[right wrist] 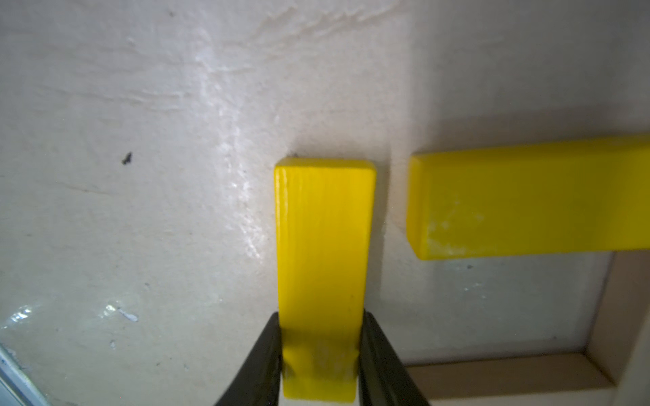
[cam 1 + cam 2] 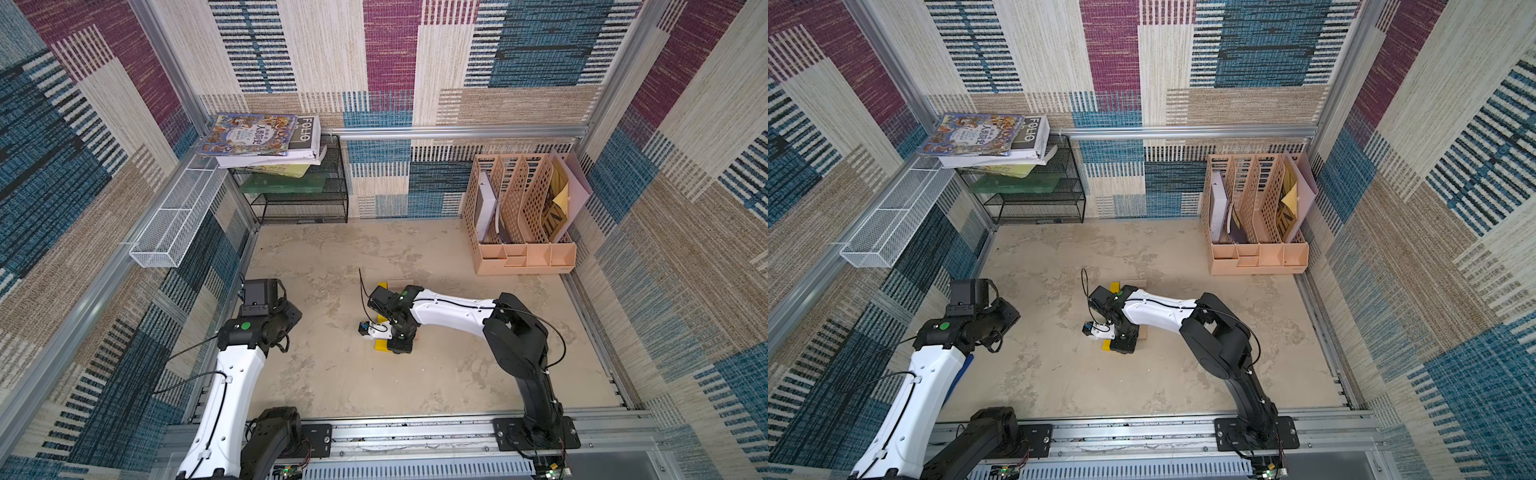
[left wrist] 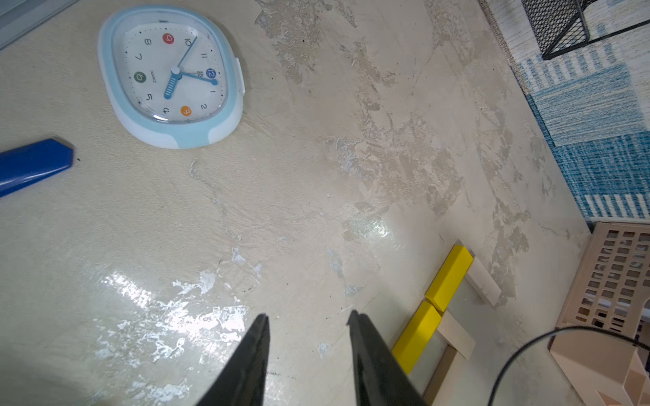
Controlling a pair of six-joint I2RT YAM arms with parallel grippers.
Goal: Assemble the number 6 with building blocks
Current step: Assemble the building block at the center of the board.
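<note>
Number 6 (image 3: 438, 300) mid-way across the table (image 2: 332, 374), seemingly one stroke short of done. Third yellow bar (image 1: 323, 246) clamped in the right gripper (image 1: 320, 321), just beside the end of the yellow spine (image 1: 527, 200), not yet touching. Tan bars (image 1: 510, 376) in place. Left gripper (image 3: 307, 318) slightly parted, empty. Remaining: closing gap, release.

clock (image 3: 172, 75), yellow bars (image 3: 448, 277), clear table (image 3: 316, 218) between them
</note>
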